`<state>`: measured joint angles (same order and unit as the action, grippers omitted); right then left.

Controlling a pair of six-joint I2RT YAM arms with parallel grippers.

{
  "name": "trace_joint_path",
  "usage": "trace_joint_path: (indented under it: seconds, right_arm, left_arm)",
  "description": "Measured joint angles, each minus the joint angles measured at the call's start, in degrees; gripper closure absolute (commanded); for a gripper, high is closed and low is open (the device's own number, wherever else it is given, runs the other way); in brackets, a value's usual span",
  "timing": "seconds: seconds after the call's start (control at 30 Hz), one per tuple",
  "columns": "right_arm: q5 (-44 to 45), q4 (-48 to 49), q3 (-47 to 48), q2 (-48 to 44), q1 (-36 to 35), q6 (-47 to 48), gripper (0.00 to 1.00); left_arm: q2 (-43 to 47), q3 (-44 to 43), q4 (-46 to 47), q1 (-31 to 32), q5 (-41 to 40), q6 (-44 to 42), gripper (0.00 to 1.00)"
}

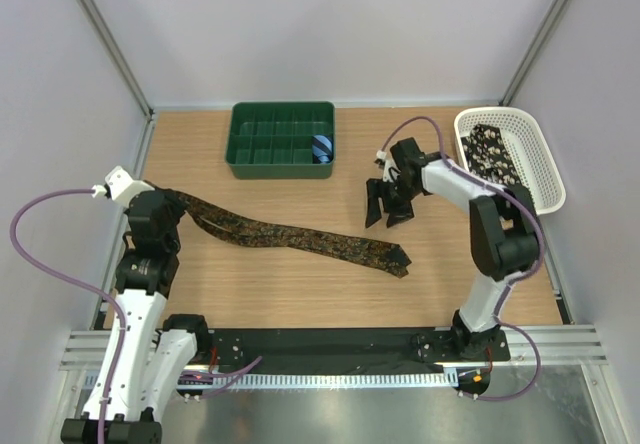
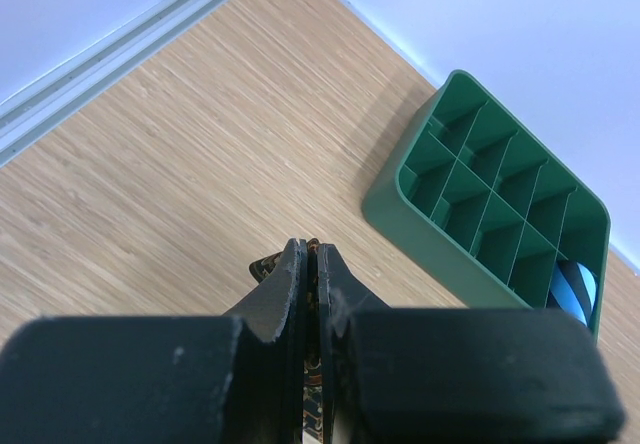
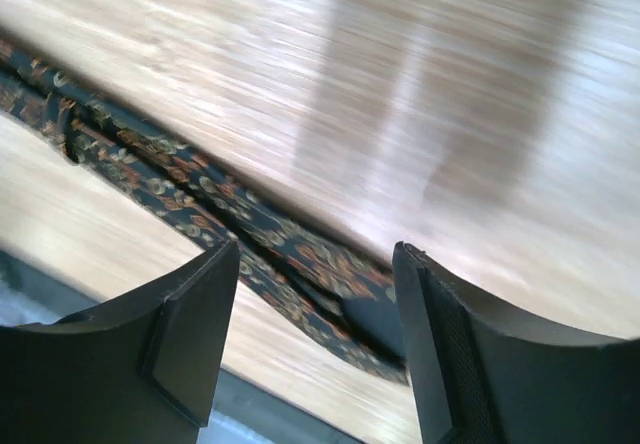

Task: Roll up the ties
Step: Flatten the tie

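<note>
1. Clamping tight, the left gripper [image 2: 308,254] has its two fingers pressed together on one end of the brown speckled tie [image 1: 300,234]; a sliver of patterned fabric shows in the seam between them.
2. From that grip the tie runs diagonally across the wooden table [image 1: 300,294], toward the right and the near edge, and ends in a point below the right arm.
3. The right gripper [image 1: 385,206] hangs over the table with its jaws spread apart and nothing between them. In its wrist view the tie lies folded along its length below the gap.
4. A second tie [image 1: 490,152], black with pale spots, lies in the white mesh basket [image 1: 548,169] at the far right, just behind the right arm.
5. A green divided tray [image 1: 280,164] sits at the far edge, between the two arms' reach and well apart from the brown tie.
6. A small blue striped roll [image 1: 322,147] stands in the tray's right-end compartment.
7. Purple cables [image 1: 40,234] loop out from both arms, clear of the tie.
</note>
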<state>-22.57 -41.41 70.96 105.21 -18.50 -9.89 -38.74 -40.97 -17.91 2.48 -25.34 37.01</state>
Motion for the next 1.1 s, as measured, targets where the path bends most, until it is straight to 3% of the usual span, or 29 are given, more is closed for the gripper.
trace_joint_path:
  seconds: [0.1, 0.17, 0.23, 0.3, 0.37, 0.4, 0.63, 0.77, 0.9, 1.1]
  right_arm:
    - [7.0, 2.1, -4.8, -10.5, -0.4, -1.8, 0.23]
    - [10.5, 3.0, -7.5, -17.5, -1.3, -3.2, 0.27]
    - [13.8, 3.9, -10.3, -23.7, -2.2, -5.0, 0.48]
    - [15.8, 4.1, -12.9, -27.1, -2.8, -6.9, 0.55]
    - [17.6, 4.7, -16.4, -28.9, -2.9, -9.0, 0.46]
    - [18.5, 4.9, -18.4, -29.5, -2.9, -10.0, 0.34]
    - [22.3, 5.6, -28.2, -31.4, -2.9, -14.6, 0.2]
    - [24.1, 7.1, -31.8, -35.3, -2.9, -18.7, 0.17]
    - [25.2, 10.2, -35.4, -40.0, -2.9, -23.2, 0.31]
    - [25.8, 15.0, -37.4, -36.6, -2.9, -26.8, 0.33]
  left_arm:
    - [0.2, 0.2, 0.1, 0.0, 0.0, 0.0, 0.99]
    - [0.2, 0.2, 0.1, 0.0, 0.0, 0.0, 1.0]
    - [0.1, 0.2, 0.1, 0.0, 0.0, 0.0, 1.0]
    - [0.1, 0.2, 0.1, 0.0, 0.1, 0.1, 0.99]
    - [0.1, 0.2, 0.1, 0.0, 0.1, 0.1, 1.0]
    - [0.1, 0.2, 0.1, 0.0, 0.1, 0.1, 1.0]
    - [0.6, 0.2, 0.1, 0.0, 0.4, 0.0, 1.0]
    - [0.9, 0.2, 0.1, 0.0, 0.5, 0.0, 1.0]
    - [0.9, 0.2, 0.1, 0.0, 0.5, 0.0, 0.99]
    - [0.9, 0.2, 0.2, 0.0, 1.3, 0.0, 0.99]
